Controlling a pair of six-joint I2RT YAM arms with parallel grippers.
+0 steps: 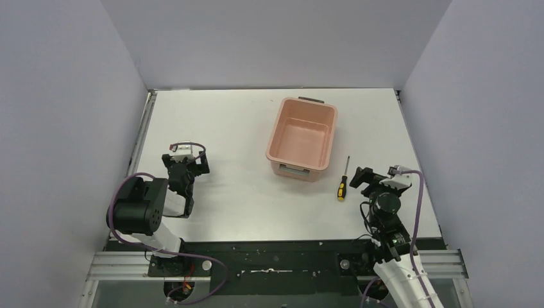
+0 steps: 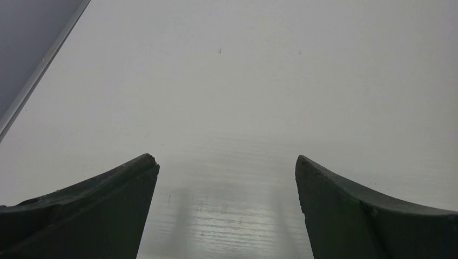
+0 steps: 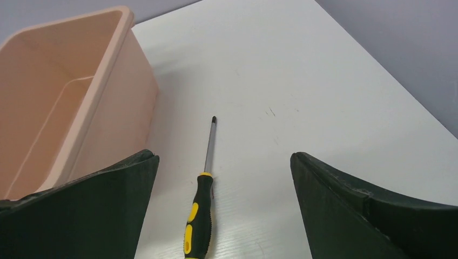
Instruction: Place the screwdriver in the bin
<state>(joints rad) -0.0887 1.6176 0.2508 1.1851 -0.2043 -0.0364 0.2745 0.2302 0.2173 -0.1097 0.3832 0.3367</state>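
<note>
though beside bin (image 1: 303, 138), screwdriver (image 1: 343, 185) on table (image 1: 224, 128)

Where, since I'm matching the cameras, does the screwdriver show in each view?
Top external: screwdriver lower right of centre, on the table beside the bin's near right corner.
Left wrist: not in view.
Right wrist: bottom centre, tip pointing away.
Shared landmark: the bin, just left of it in both.

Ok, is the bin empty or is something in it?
Empty: the bin shows only bare pink floor; the screwdriver lies outside on the table.
</note>
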